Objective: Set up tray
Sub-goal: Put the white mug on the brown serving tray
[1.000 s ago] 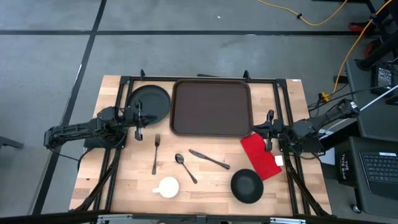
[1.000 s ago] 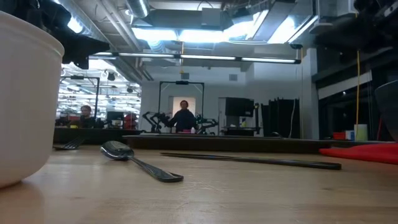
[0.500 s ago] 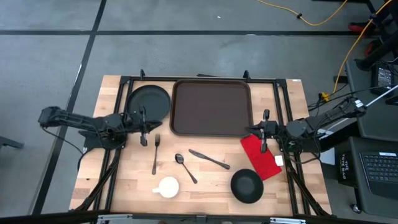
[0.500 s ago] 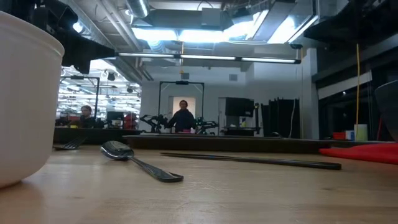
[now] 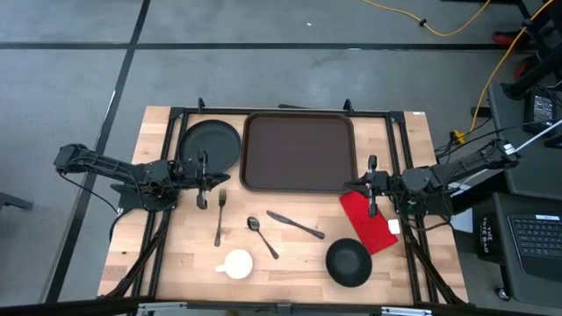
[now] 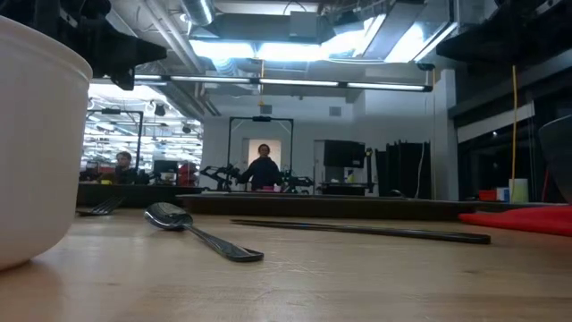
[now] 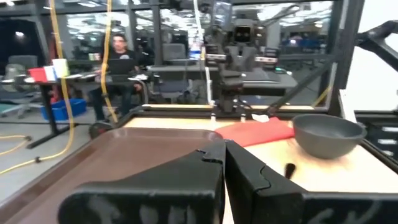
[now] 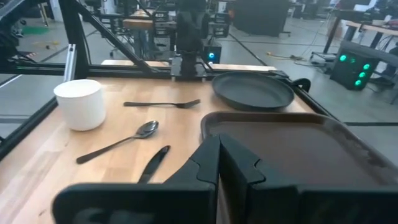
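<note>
The dark brown tray (image 5: 299, 151) lies flat at the table's far middle, with nothing on it. It also shows in the left wrist view (image 7: 106, 168) and in the right wrist view (image 8: 298, 149). My left gripper (image 5: 207, 180) hovers shut near the tray's left side, between the black plate (image 5: 211, 145) and the fork (image 5: 219, 217). Its fingers (image 7: 211, 163) point level toward the table's right. My right gripper (image 5: 363, 186) hovers shut above the far corner of the red napkin (image 5: 369, 219), at the tray's near right corner. Its fingers (image 8: 208, 155) point toward the table's left.
On the near half of the wooden table lie a spoon (image 5: 262, 235), a knife (image 5: 296, 225), a white cup (image 5: 236, 263) and a black bowl (image 5: 349, 262). A black frame (image 5: 171, 158) runs along the table's left, right and far sides. A person sits in the room behind.
My left arm has swung, and its gripper has gone a little toward the table's right and near edge, away from the plate. My right gripper has crept toward the table's left, over the napkin's far corner. Both stay shut. Nothing on the table has moved.
</note>
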`<state>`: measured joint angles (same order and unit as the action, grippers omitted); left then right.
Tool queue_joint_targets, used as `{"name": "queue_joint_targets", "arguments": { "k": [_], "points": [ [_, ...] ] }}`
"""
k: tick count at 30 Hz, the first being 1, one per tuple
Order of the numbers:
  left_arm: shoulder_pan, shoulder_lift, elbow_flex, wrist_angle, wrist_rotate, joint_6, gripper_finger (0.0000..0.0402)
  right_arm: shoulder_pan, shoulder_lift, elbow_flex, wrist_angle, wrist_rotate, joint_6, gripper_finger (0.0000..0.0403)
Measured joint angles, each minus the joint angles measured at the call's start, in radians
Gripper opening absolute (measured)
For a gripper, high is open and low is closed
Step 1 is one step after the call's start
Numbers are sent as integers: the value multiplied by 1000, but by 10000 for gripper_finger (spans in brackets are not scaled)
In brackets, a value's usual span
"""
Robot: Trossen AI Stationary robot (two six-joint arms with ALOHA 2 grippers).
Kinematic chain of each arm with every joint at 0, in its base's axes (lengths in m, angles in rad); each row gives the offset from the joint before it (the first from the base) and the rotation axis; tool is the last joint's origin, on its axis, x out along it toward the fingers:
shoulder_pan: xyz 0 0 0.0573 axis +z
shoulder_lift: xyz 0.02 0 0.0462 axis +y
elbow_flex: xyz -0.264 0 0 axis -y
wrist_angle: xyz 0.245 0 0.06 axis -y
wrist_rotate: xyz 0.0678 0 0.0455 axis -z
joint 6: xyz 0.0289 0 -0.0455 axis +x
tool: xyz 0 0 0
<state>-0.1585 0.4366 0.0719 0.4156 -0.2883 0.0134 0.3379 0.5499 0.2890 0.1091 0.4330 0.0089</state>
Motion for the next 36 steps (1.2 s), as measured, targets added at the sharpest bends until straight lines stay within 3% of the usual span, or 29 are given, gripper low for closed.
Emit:
{"name": "queue_joint_targets", "arguments": {
  "k": [12,17,26,36],
  "points": [
    [0,1,0,-104,-4,-9,5,-19,0,0,7,1,-66,14],
    [0,34,61,-198,25,-42,2,-19,0,0,7,1,-68,14],
    [-38,262,335,-459,70,-93,2,-19,0,-1,6,1,-67,14],
    [-163,543,640,-762,-45,-181,1,-19,0,-2,-4,1,-75,14]
  ]
}}
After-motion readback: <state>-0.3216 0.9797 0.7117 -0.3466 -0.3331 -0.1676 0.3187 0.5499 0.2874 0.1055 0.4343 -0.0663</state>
